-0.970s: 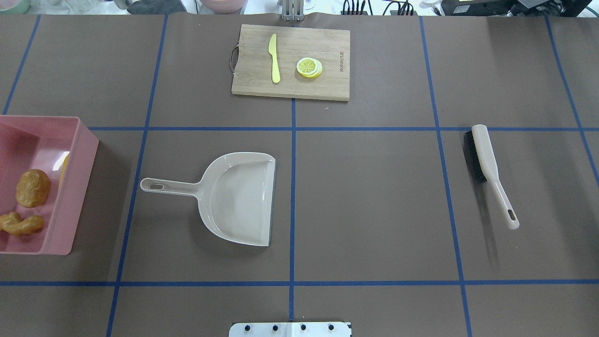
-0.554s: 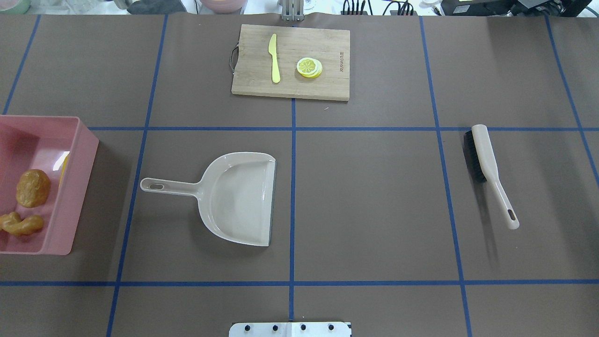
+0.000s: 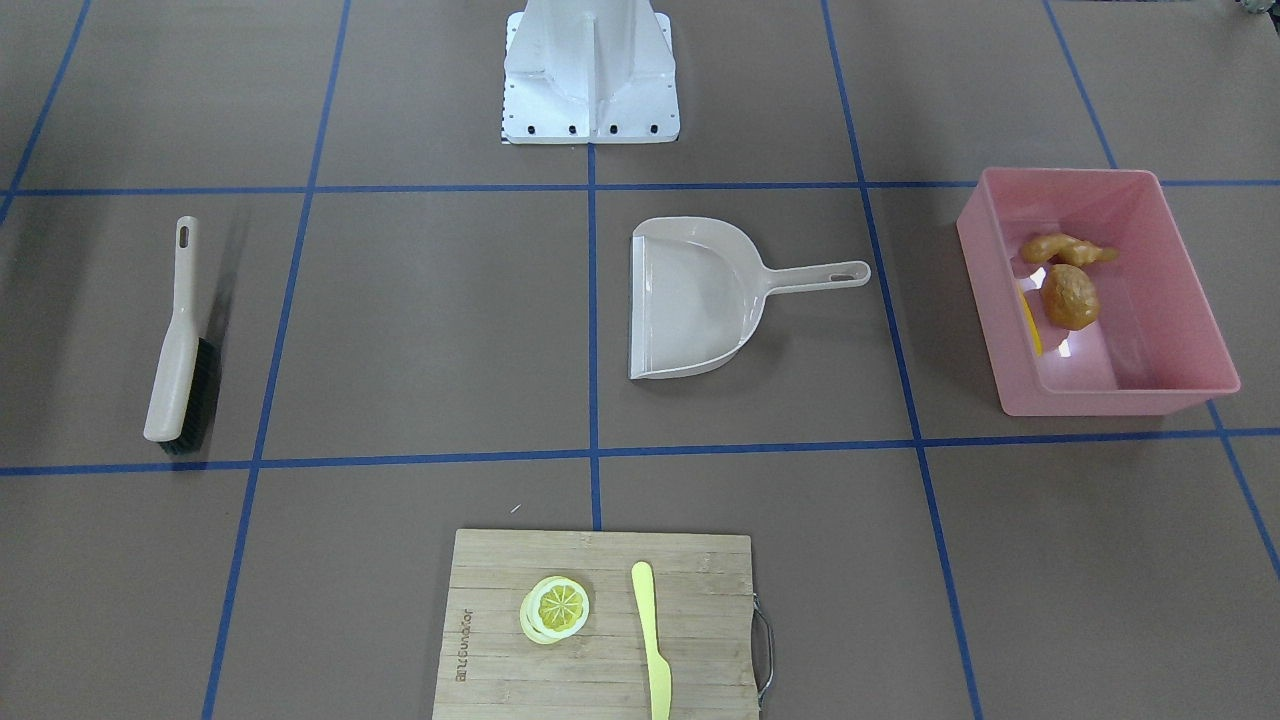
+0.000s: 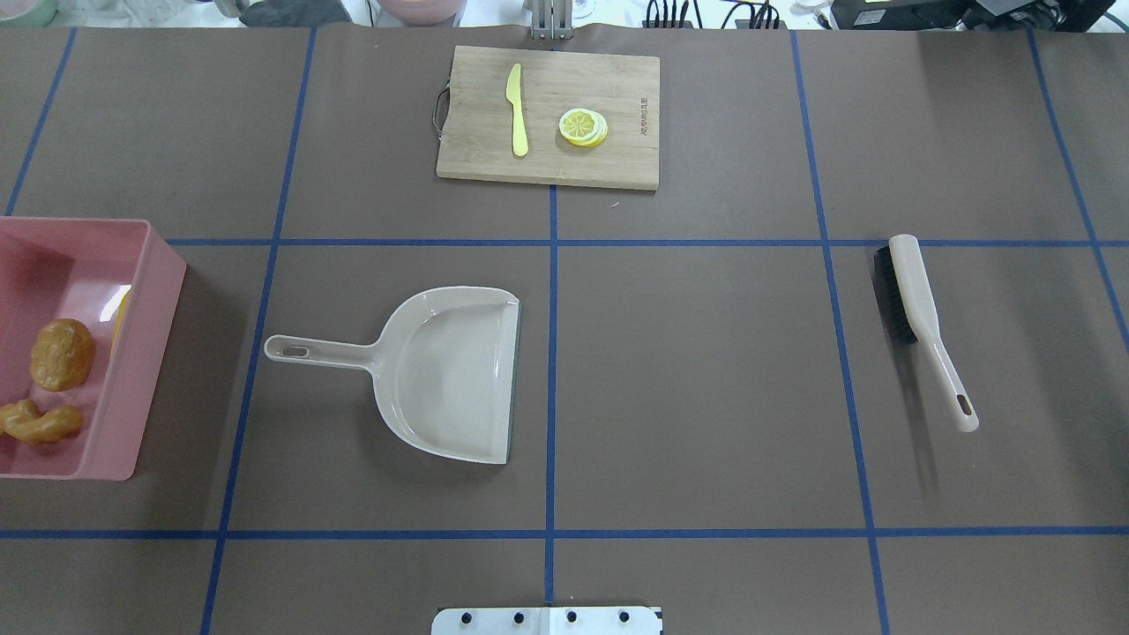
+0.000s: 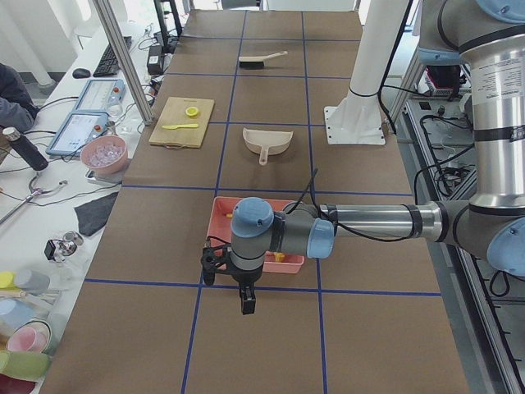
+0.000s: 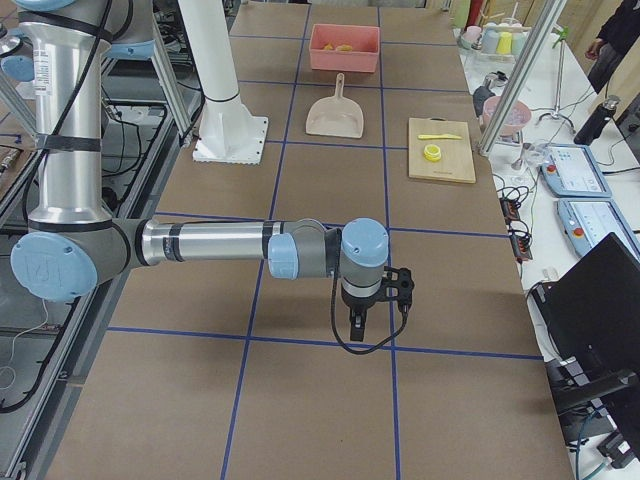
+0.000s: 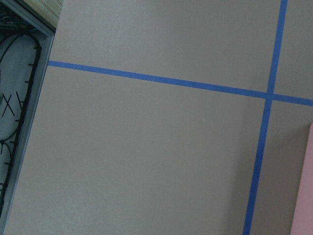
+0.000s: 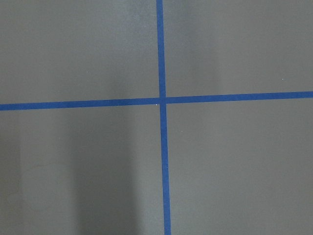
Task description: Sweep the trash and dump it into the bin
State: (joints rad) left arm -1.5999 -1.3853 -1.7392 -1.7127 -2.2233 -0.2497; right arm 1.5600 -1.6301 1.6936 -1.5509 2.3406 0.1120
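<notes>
The pink bin stands at the table's left end; it also shows in the front-facing view. Inside it lie the brown potato, the tan ginger root and a sliver of the yellow corn cob against the near wall. My left gripper shows only in the exterior left view, hanging over bare table just beyond the bin; I cannot tell if it is open. My right gripper shows only in the exterior right view, over bare table at the other end; I cannot tell its state.
A beige dustpan lies empty left of centre, handle toward the bin. A beige brush lies at the right. A wooden cutting board at the far edge bears a yellow knife and a lemon slice.
</notes>
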